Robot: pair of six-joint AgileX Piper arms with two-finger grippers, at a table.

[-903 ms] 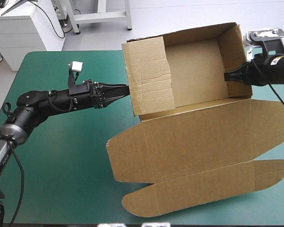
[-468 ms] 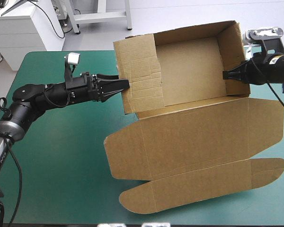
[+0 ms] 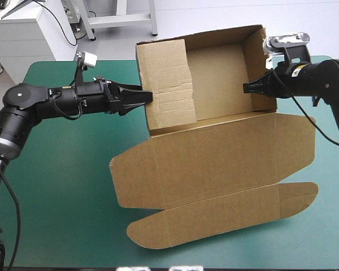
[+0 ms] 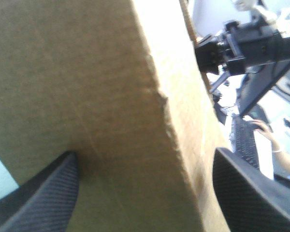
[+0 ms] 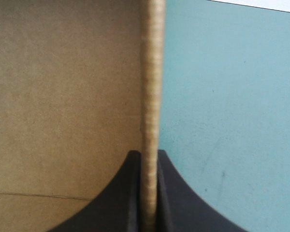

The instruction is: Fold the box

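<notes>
High view: finding box on counter, toward far edge, walls raised, lid lying flat. Pinching right wall with right claw. Straddling doubled left wall with left claw, spread wide. Judging tray mostly formed; left-wall tuck likely remaining.

The box is matt brown corrugated board, rough-edged; the teal-green cover looks smooth.

The box slides across the worktop toward its left edge, the right jaws travelling along with the right wall. The lid's right end draws in from the right edge. The box's left wall leans further inward, covering more of the floor, with the left jaws edging toward the far edge.
</notes>
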